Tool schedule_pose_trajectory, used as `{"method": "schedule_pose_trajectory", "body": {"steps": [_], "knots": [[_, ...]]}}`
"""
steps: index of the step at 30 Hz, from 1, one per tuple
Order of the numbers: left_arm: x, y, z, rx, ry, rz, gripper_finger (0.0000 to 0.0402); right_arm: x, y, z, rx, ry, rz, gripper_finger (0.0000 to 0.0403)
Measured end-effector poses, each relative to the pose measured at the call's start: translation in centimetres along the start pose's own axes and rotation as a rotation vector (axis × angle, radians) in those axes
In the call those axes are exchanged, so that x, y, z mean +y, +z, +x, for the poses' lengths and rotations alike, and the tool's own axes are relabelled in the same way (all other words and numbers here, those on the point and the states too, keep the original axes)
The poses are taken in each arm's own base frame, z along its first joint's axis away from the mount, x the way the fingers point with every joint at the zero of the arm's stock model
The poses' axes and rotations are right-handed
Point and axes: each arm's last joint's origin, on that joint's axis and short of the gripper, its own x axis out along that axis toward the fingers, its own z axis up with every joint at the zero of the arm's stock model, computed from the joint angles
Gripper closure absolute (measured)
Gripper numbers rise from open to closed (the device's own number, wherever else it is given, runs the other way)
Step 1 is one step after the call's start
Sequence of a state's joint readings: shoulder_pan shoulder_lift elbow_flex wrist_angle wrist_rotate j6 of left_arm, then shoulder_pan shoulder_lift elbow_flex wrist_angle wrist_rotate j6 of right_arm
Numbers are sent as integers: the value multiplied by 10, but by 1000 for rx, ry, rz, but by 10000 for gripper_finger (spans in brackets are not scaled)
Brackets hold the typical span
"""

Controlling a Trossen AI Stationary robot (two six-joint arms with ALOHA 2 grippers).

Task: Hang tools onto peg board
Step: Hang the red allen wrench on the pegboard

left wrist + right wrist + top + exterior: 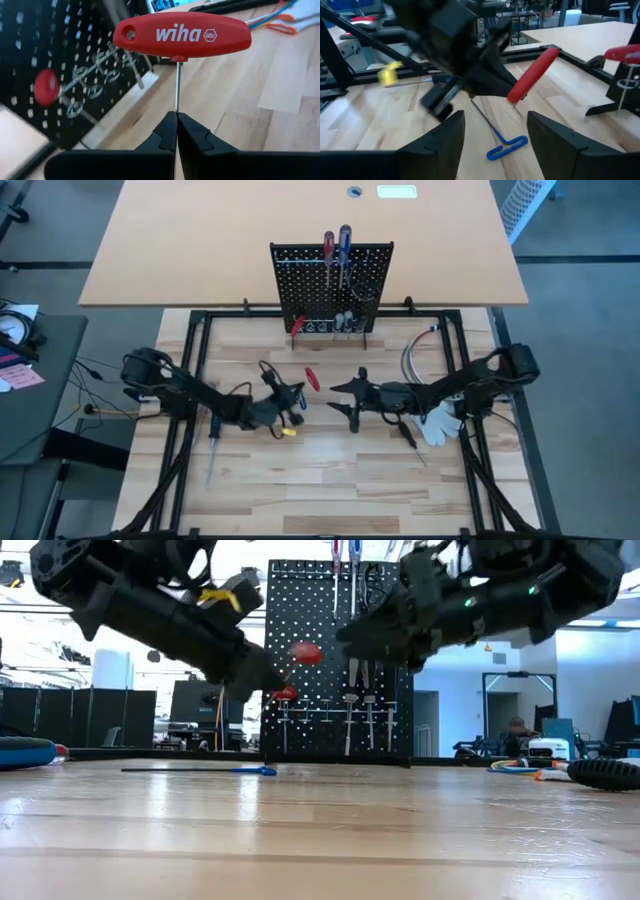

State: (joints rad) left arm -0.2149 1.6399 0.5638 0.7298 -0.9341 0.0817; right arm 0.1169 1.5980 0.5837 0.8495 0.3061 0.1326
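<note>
- Left tool (176,131) clamped on the thin shaft of a red T-handle driver (182,35), carrying it to the right tool.
- Right tool (495,131) fingers apart, empty, nearby.

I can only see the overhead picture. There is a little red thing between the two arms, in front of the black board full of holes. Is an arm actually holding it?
Observer: Yes. The left wrist view shows the left gripper shut on the thin metal shaft of that red T-handled plastic tool.
Operator: And the other claw?
Observer: The right gripper is open and holds nothing. It faces the red handle.
Operator: Is anything hidden underneath them?
Observer: A small blue T-handled key lies flat on the pale wooden table below the grippers.
</note>
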Motion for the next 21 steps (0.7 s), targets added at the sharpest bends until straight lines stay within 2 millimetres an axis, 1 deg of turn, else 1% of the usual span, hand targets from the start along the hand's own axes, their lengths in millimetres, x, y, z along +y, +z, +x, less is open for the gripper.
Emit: {"method": "schedule_pose_trajectory", "body": {"steps": [3,8,11,13,15,17,21], "knots": [[-19,10,0,-12,36,88,401,2,-10,11,-4,-2,0,180],[-45,18,0,-23,65,186,401,4,-12,22,-32,-39,40,180],[-54,21,0,-27,71,227,401,4,-14,24,-21,-54,35,182],[-58,22,1,-28,70,242,401,5,-13,23,-28,-49,33,192],[-59,20,1,-26,69,251,401,6,-12,23,-30,-47,31,214],[-59,20,1,-24,68,253,401,6,-12,22,-25,-47,17,249],[-60,17,1,-3,62,302,401,6,-15,20,35,-56,-49,345]]}}
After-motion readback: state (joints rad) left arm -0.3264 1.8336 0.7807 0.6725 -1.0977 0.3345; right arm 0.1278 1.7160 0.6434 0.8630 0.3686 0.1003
